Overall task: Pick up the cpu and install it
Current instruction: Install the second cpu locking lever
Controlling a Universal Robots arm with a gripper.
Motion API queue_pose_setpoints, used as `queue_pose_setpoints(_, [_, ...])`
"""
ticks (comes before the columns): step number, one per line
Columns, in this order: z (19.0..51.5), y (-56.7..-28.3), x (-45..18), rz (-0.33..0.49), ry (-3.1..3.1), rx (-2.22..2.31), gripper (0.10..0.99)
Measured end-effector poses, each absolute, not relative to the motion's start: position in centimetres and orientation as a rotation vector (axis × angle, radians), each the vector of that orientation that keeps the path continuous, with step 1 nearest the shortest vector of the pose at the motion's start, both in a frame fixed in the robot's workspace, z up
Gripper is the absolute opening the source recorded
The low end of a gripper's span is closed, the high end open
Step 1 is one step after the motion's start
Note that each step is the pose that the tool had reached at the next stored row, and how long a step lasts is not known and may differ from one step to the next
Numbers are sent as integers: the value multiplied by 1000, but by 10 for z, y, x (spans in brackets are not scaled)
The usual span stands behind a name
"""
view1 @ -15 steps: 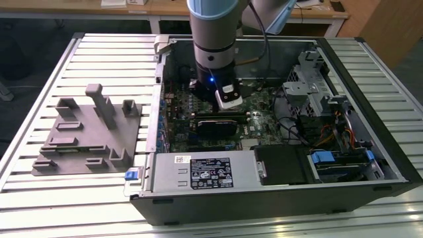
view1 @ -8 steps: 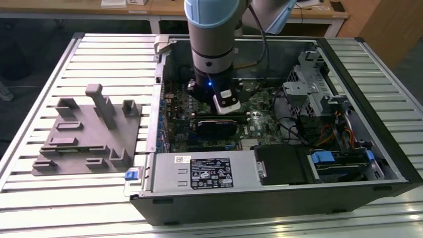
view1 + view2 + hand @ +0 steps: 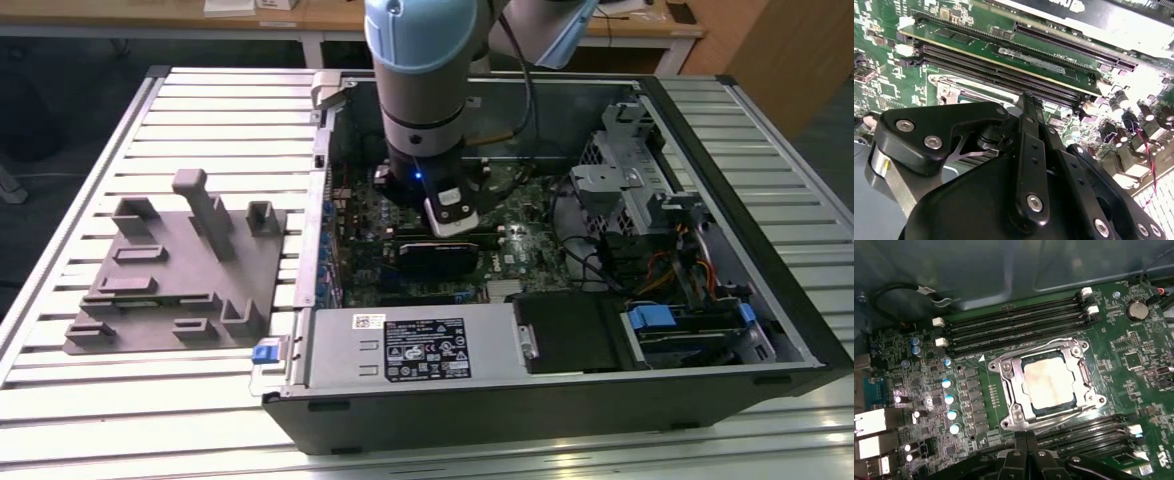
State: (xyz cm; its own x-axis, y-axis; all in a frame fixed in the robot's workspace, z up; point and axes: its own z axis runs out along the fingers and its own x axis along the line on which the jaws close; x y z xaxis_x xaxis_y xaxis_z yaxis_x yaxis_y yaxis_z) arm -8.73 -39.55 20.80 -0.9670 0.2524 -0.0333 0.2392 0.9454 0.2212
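The cpu [image 3: 1049, 382], a flat square chip with a pale shiny metal top, lies inside the silver socket frame [image 3: 1010, 390] on the green motherboard [image 3: 1134, 365]. My gripper [image 3: 1026, 442] hovers just above the board beside the socket, its two black fingertips pressed together with nothing between them. In the second wrist view the gripper [image 3: 1030, 102] sits in front of the memory slots [image 3: 1004, 75], and its black linkage hides most of the socket. In the exterior view the gripper [image 3: 451, 225] reaches down into the open computer case [image 3: 561, 400].
A grey plastic fixture [image 3: 174, 270] stands on the slatted table at the exterior view's left. Inside the case are a black block [image 3: 434, 258] under the arm, a power supply [image 3: 414, 345], drive cages [image 3: 641, 200] and loose cables [image 3: 667, 270]. Memory slots [image 3: 1014, 325] flank the socket.
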Motion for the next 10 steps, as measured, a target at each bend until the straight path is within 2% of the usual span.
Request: queue_pose_setpoints(10, [200,-396,-94,371,3037,386,106])
